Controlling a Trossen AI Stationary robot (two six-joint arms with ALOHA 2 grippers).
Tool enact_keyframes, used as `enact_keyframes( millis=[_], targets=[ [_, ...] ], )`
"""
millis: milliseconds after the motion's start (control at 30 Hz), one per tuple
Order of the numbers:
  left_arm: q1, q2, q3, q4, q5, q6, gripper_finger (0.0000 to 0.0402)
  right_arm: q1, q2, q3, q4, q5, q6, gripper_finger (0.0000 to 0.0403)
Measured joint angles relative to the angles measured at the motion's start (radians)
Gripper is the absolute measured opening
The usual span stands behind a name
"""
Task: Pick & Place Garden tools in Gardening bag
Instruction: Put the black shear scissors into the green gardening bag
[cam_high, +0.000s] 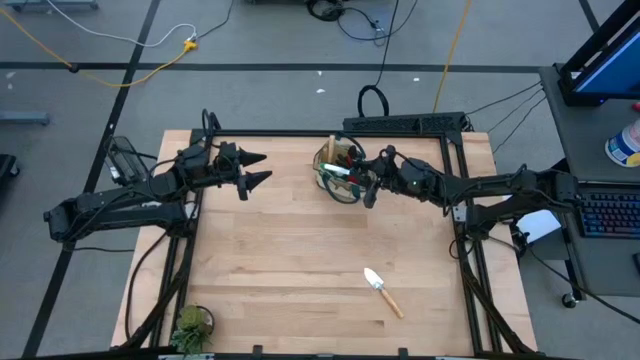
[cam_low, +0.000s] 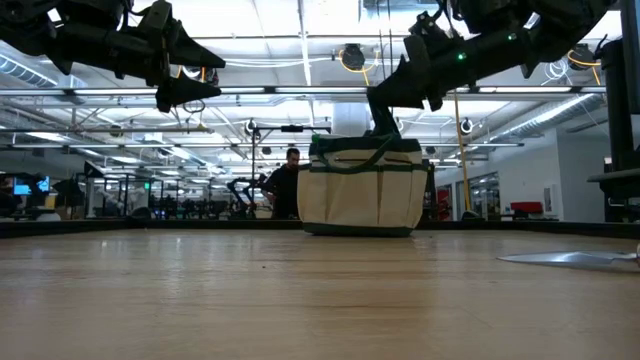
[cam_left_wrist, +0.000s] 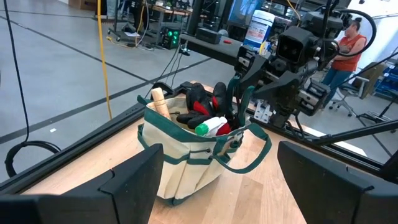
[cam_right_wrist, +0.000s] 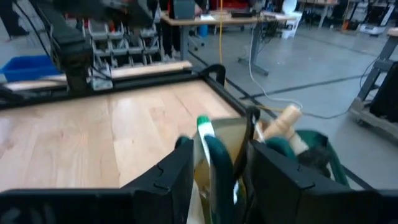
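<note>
So the count: one gardening bag (cam_high: 338, 172), one trowel (cam_high: 382, 291) loose on the worktop (cam_high: 300, 260), one potted plant (cam_high: 190, 325), one slim white item with a green end and one wooden handle (cam_left_wrist: 160, 101) poking out of the bag.

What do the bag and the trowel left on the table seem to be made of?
The gardening bag looks like soft woven fabric, matte cream-tan with dark green trim: its sides sag and its loop handles droop. The trowel appears to have a bright metal blade, pale and shiny in the high view, and a light brown handle, probably wood. The table seems pale wood, with visible plank lines.
</note>
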Motion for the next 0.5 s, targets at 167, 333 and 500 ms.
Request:
enact_keyframes(
  millis=[167,333,500],
  targets=[
    [0.0,0.0,0.0,0.0,0.0,0.009,0.0324,-0.009,0.009,0.0,0.005,-0.001,0.009,0.0114],
    [0.0,0.0,0.0,0.0,0.0,0.012,0.0324,-0.013,0.038,-0.001,0.004,-0.001,0.044,0.006],
    [0.0,0.0,0.0,0.0,0.0,0.013,0.0324,-0.014,0.062,0.001,0.016,-0.028,0.044,0.0034]
  ],
)
